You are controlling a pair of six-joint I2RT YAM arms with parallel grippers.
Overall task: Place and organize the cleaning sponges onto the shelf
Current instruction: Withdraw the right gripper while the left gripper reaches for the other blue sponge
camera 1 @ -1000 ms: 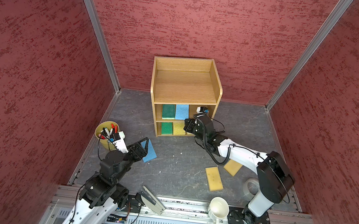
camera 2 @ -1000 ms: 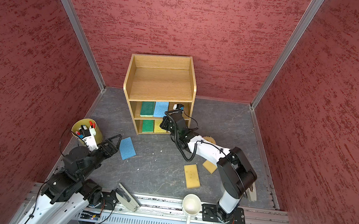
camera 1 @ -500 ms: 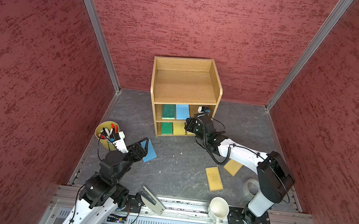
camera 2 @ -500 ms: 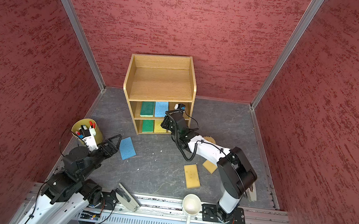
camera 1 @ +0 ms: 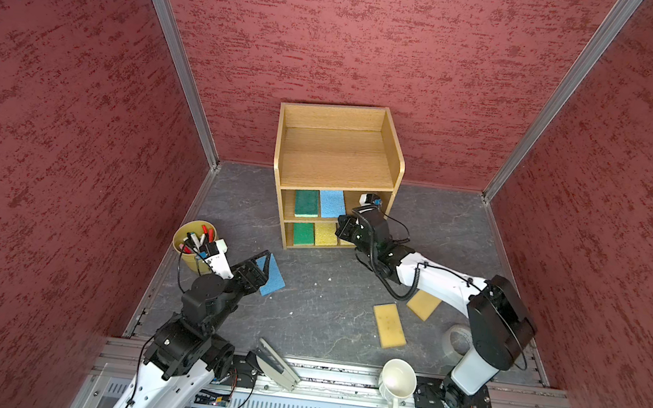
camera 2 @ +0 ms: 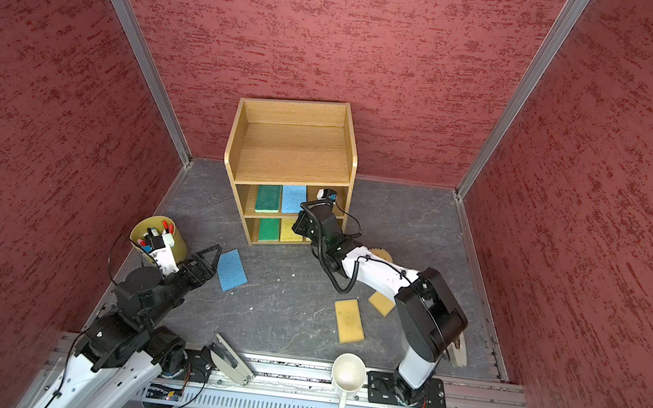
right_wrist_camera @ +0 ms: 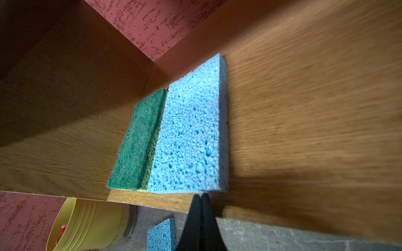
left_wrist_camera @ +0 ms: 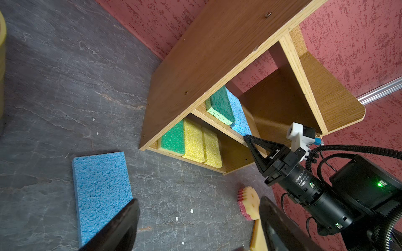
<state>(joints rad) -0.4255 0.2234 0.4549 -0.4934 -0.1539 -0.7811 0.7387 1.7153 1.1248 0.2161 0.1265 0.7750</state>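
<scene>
The wooden shelf [camera 1: 338, 156] [camera 2: 293, 151] holds a green sponge [camera 1: 307, 203] and a blue sponge [camera 1: 332, 203] [right_wrist_camera: 189, 134] on its middle tier. The bottom tier holds a green sponge [left_wrist_camera: 174, 138] and two yellow ones [left_wrist_camera: 193, 141]. My right gripper [camera 1: 342, 223] [camera 2: 298, 220] [right_wrist_camera: 201, 195] is shut and empty, its tip at the shelved blue sponge's front edge. My left gripper [camera 1: 263, 267] [camera 2: 213, 263] [left_wrist_camera: 199, 208] hangs open beside a blue sponge [camera 1: 272, 276] [left_wrist_camera: 100, 191] on the floor. Two tan sponges [camera 1: 389, 325] [camera 1: 424, 304] and the smiley-face sponge [left_wrist_camera: 250, 202] also lie on the floor.
A yellow pen cup [camera 1: 190, 244] [camera 2: 156, 236] stands at the left wall behind my left arm. A white mug [camera 1: 397, 378] and a grey scraper [camera 1: 277, 362] sit at the front rail. A tape roll [camera 1: 456, 337] lies by the right arm's base.
The right gripper has barely shifted at the front of the shelf. The left arm and all sponges are where they were.
</scene>
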